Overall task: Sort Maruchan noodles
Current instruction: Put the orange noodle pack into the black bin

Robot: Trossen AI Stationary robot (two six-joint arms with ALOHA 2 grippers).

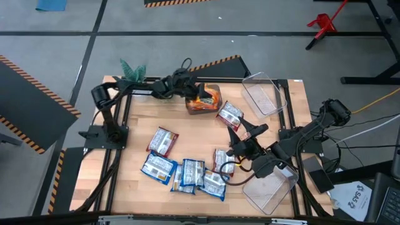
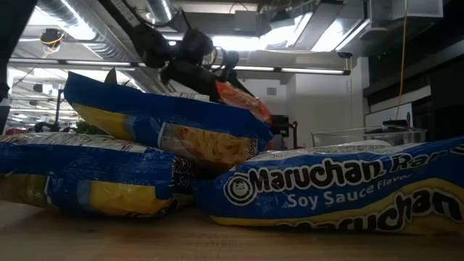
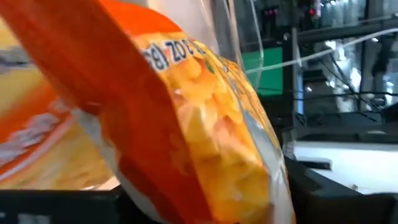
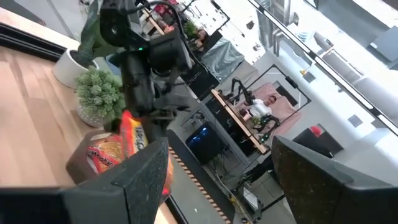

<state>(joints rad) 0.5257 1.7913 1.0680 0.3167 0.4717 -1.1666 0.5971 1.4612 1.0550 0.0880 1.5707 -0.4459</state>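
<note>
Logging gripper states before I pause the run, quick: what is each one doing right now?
Left gripper: shut on an orange noodle packet, at the table's far edge.
Right gripper: open, holding nothing, over the table.

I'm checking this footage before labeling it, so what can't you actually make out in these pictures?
- Left gripper: fingers hidden in the left wrist view by the orange packet filling it.
- Clear bin: low view, contents hidden behind the blue packets.
</note>
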